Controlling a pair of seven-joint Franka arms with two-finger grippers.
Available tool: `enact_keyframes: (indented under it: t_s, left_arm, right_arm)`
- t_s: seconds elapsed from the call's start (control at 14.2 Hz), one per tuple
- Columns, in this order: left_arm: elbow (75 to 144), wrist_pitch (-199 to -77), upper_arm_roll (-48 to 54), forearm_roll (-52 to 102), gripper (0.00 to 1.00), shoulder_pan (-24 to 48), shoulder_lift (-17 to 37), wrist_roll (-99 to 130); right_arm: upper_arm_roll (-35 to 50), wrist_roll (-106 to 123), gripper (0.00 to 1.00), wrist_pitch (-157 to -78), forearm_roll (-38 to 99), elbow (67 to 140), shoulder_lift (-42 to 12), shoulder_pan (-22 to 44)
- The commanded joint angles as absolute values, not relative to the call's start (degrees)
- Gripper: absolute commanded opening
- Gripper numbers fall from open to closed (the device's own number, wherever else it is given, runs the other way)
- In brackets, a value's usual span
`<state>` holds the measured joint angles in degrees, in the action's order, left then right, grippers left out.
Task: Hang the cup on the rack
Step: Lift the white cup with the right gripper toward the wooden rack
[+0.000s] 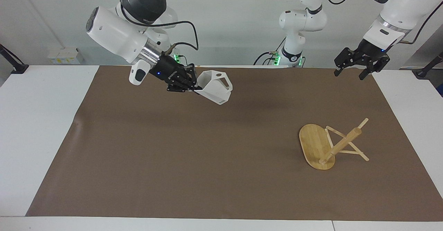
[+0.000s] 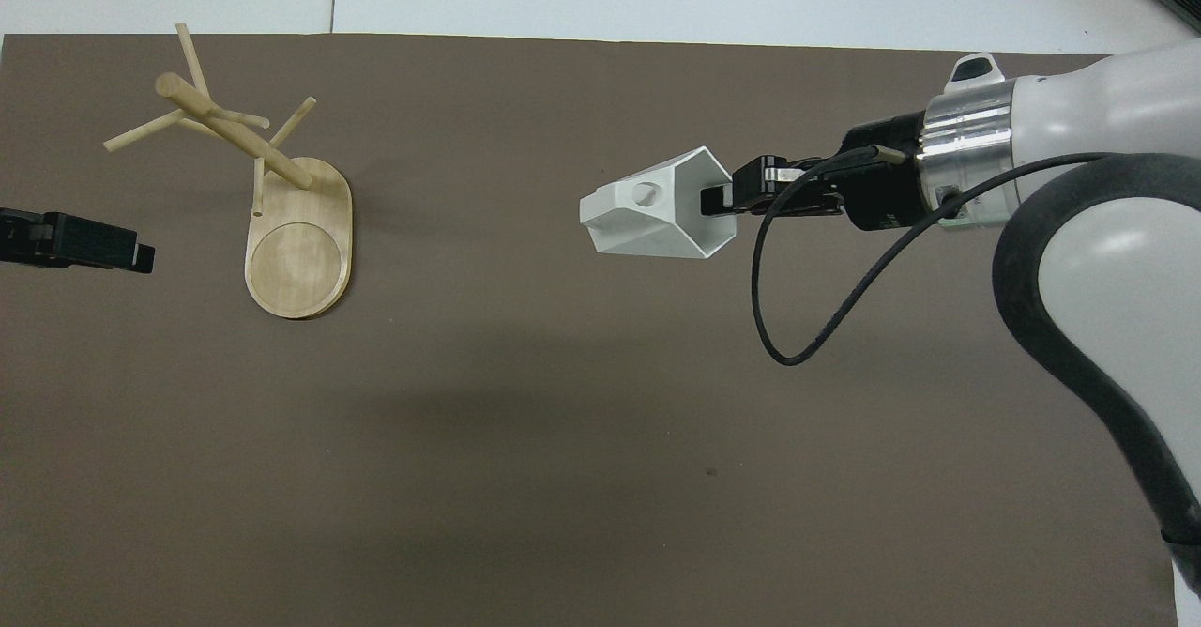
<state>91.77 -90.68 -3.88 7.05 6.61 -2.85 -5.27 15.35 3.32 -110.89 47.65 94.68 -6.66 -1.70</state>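
Note:
The white faceted cup (image 1: 216, 86) (image 2: 647, 219) hangs tilted in the air over the brown mat, its pierced handle turned upward. My right gripper (image 1: 195, 85) (image 2: 718, 200) is shut on the cup's rim wall. The bamboo rack (image 1: 341, 144) (image 2: 235, 134) stands on its oval base (image 1: 313, 142) (image 2: 300, 252) toward the left arm's end of the table, its pegs bare. My left gripper (image 1: 349, 74) (image 2: 131, 256) waits open and empty over the mat's corner beside the rack.
A brown mat (image 1: 207, 162) covers most of the white table (image 1: 38, 127). A black cable (image 2: 779, 327) loops down from the right wrist. Between the cup and the rack lies bare mat.

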Motion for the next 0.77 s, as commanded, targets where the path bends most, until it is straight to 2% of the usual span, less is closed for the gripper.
enact_keyframes:
  t_s: [0.0,0.28,0.42,0.7]
  left_arm:
    - [93.43,-94.03,-4.13,7.38,1.0,7.65,-3.69,-7.37]
    - [94.13,-96.07,-4.04,7.38,1.0,11.07,-3.95,-6.51]
    - [94.13,-96.15,-4.13,7.3,1.0,12.74,-3.96,-8.25]
    - [96.49,-99.14,-3.78,7.47,1.0,13.01,-4.66,-25.54]
  right_arm:
    - [17.75,1.86,0.0,-112.15,54.99,95.01,-7.55,-2.29]
    - [21.0,0.62,0.0,-112.5,59.92,94.92,-10.02,-2.2]
    - [23.1,-1.3,0.0,-114.95,60.99,94.83,-10.54,-1.58]
    - [29.35,-6.06,0.0,-122.07,60.91,94.66,-12.21,-1.58]
